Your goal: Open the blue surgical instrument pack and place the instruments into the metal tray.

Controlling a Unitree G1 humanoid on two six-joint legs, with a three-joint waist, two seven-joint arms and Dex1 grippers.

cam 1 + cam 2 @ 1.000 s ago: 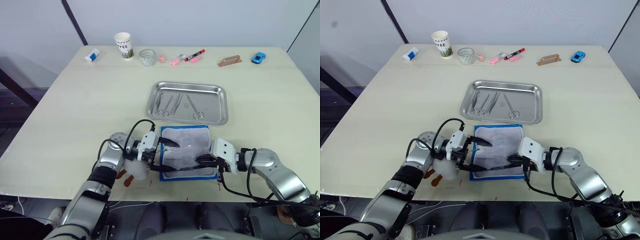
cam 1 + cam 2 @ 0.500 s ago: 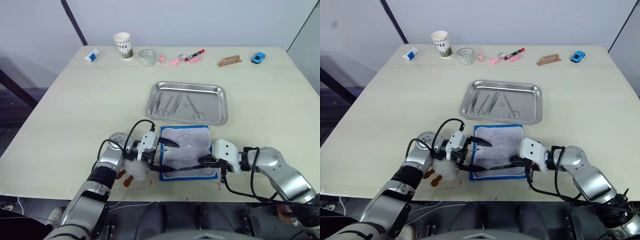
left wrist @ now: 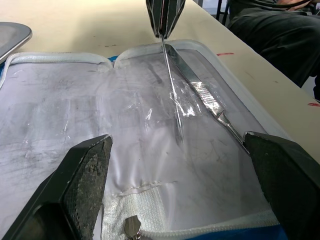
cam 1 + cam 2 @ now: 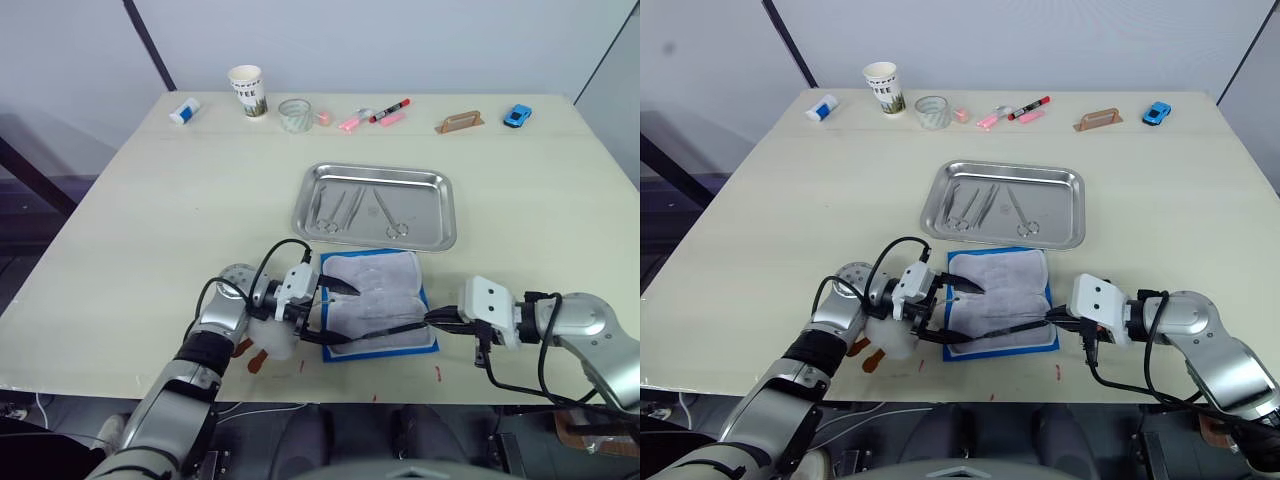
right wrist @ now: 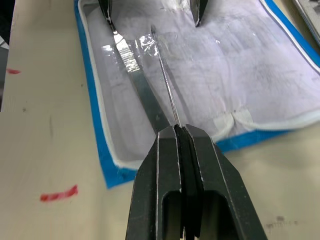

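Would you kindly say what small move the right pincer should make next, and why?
Probably keep drawing outward: the right pincer is shut on a thin instrument whose tip lies over the open pack's lining, so it must clear before going to the metal tray.

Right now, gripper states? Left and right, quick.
Left gripper: open, fingers spread over the blue surgical instrument pack, holding nothing.
Right gripper: shut on a thin instrument, drawing it from the pack.

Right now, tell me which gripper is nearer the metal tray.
Left. The left gripper sits over the open pack just below the metal tray; the right gripper is beyond the pack's right edge.
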